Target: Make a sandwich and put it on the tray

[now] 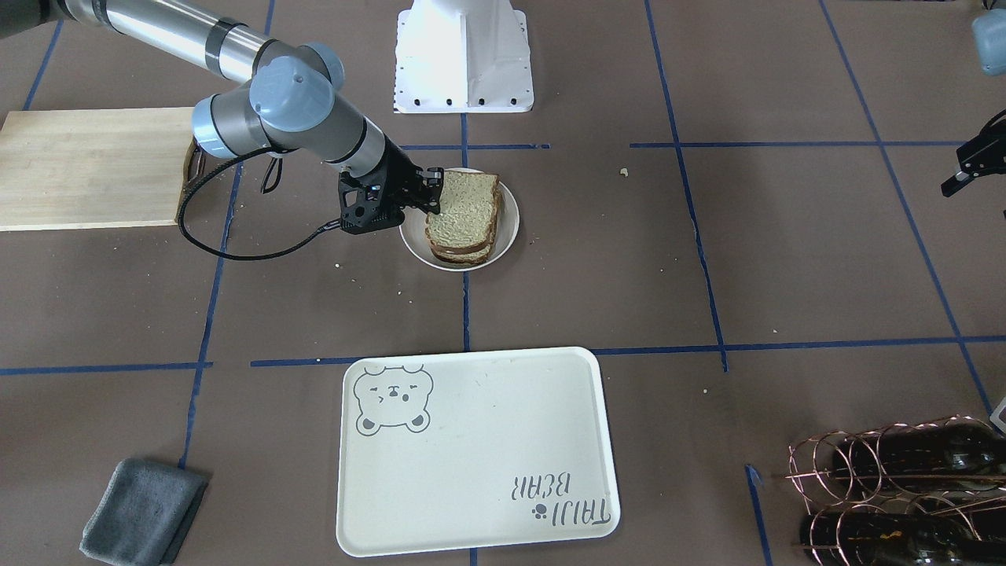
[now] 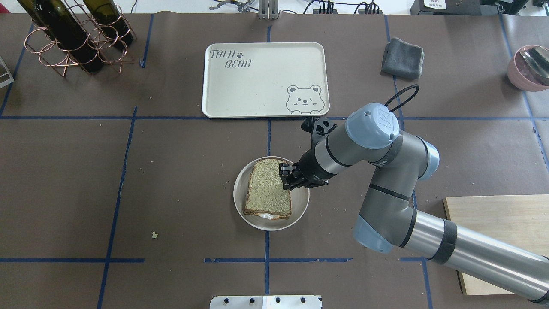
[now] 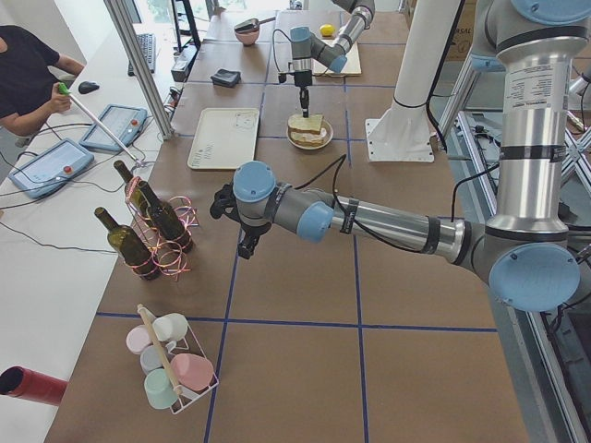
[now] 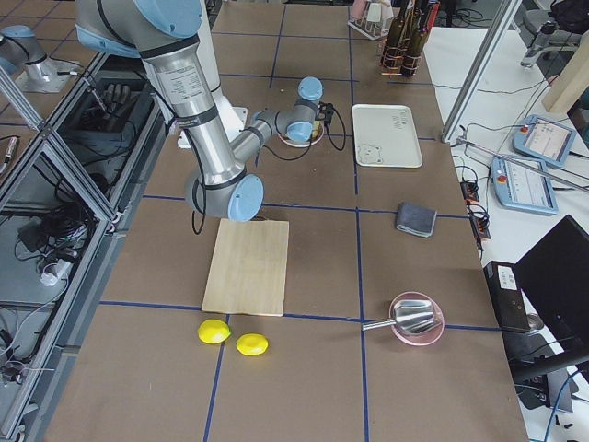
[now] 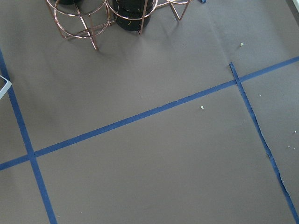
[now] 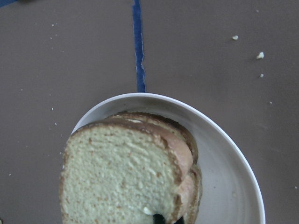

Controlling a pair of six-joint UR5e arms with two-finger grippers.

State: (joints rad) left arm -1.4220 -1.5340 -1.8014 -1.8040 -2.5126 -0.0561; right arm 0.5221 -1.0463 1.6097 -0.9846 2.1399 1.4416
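Observation:
The sandwich (image 1: 464, 216) lies on a small round white plate (image 1: 509, 220) in the middle of the table; a bit of egg white shows at its near edge in the overhead view (image 2: 266, 216). My right gripper (image 1: 432, 192) is at the top bread slice's edge and looks shut on it (image 2: 286, 177). The right wrist view shows the slice (image 6: 121, 182) close up, slightly raised over the lower slice. The cream bear tray (image 1: 471, 456) lies empty across the table from the plate (image 2: 257, 86). My left gripper (image 1: 971, 169) hangs above bare table at the edge; I cannot tell its state.
A pale wooden cutting board (image 1: 86, 165) lies behind the right arm. A folded grey cloth (image 1: 141, 511) lies beside the tray. A copper wine rack with bottles (image 1: 904, 487) stands at the far corner. A pink bowl (image 2: 529, 66) and two lemons (image 4: 230, 336) lie at the right end.

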